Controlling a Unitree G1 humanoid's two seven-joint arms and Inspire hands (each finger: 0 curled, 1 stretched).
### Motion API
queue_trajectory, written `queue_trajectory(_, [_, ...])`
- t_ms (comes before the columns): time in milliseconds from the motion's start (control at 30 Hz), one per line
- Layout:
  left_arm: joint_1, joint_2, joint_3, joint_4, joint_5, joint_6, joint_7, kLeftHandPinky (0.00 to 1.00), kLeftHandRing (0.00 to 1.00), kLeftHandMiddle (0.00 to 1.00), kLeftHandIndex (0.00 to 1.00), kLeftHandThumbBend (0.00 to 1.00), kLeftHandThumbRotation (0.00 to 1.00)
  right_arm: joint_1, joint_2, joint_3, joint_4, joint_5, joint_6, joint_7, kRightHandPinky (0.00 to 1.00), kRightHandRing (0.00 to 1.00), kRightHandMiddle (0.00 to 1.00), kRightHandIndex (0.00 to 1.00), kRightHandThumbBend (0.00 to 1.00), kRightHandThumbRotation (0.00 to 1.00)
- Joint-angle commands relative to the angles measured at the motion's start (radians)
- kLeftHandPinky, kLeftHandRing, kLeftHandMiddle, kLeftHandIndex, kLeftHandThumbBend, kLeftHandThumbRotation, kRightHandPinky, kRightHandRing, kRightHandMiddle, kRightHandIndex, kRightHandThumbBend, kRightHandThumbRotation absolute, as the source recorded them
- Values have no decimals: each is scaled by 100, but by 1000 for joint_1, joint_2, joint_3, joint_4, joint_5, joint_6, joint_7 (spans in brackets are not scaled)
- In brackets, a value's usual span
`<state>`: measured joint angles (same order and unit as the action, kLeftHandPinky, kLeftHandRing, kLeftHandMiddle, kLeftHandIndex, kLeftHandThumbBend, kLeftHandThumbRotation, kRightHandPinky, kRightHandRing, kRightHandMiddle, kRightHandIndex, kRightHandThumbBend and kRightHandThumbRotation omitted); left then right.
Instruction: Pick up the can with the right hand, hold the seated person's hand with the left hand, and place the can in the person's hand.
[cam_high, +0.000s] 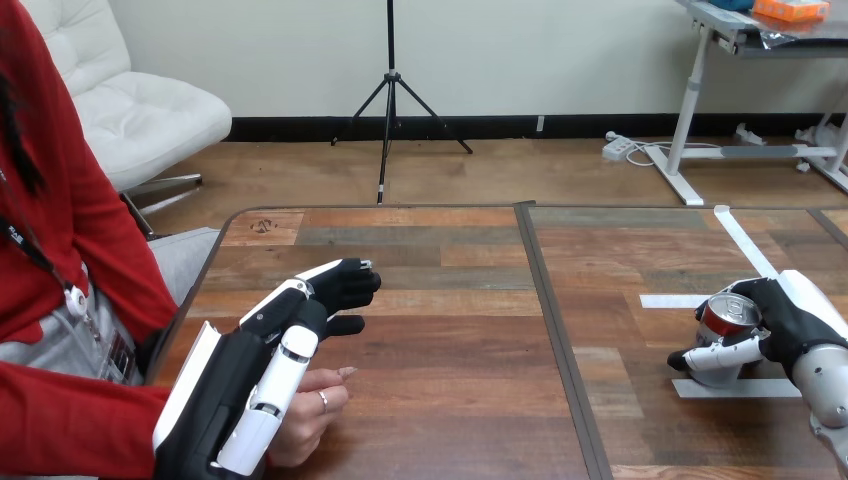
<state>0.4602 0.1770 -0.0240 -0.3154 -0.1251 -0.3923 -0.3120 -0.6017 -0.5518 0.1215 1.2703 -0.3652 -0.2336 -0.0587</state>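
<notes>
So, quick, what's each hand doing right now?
Left hand: open, fingers straight, lying over the person's hand.
Right hand: shut round the can.

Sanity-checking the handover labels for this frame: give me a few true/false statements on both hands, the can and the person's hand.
1. The right hand has its fingers curled round the can. True.
2. The can lies in the person's hand. False: the can is at the right side of the table, in the right hand, far from the person's hand at the view's left.
3. The left hand is over the person's hand. True.
4. The left hand is curled into a fist. False: its fingers stretch forward, roughly straight, and are not wrapped round the person's hand.
5. The person sits at the table's right side. False: the person is at its left side.
</notes>
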Motion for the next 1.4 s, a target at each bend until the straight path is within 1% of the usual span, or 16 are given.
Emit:
queue_trajectory(0, [-54,-3,3,-13,-7,-12,5,76,81,79,77,26,90,-75,-19,14,-19,-14,-12,-13,47,52,56,56,86,5])
queue_trajectory(133, [-54,-4,2,-16,-7,-9,6,76,81,79,77,26,90,-75,-21,14,-20,-20,-19,-23,46,51,55,54,82,2])
queue_trajectory(267, [-55,-3,1,-16,-12,-6,4,76,81,79,77,26,89,-75,-23,13,-21,-22,-21,-24,44,49,53,52,77,1])
queue_trajectory(400, [-55,-3,0,-18,-16,-1,2,76,81,79,77,26,89,-77,-24,12,-21,-22,-21,-23,42,47,51,52,74,0])
queue_trajectory(533, [-56,-3,1,-16,-16,-4,2,76,82,79,77,26,88,-74,-27,13,-23,-24,-34,-27,39,44,49,51,73,0])
queue_trajectory(867, [-57,-1,3,-11,-16,-10,-1,76,82,79,77,26,88,-73,-33,8,-24,-27,-59,-37,35,40,46,49,72,0])
queue_trajectory(1033, [-58,0,3,-10,-15,-8,-1,76,81,79,77,26,88,-72,-33,-1,-25,-18,-70,-34,34,39,45,48,72,0])
queue_trajectory(1367, [-55,1,2,-17,-15,-1,-1,76,82,80,78,26,88,-72,-37,-5,-31,-14,-85,-37,34,39,45,48,72,0])
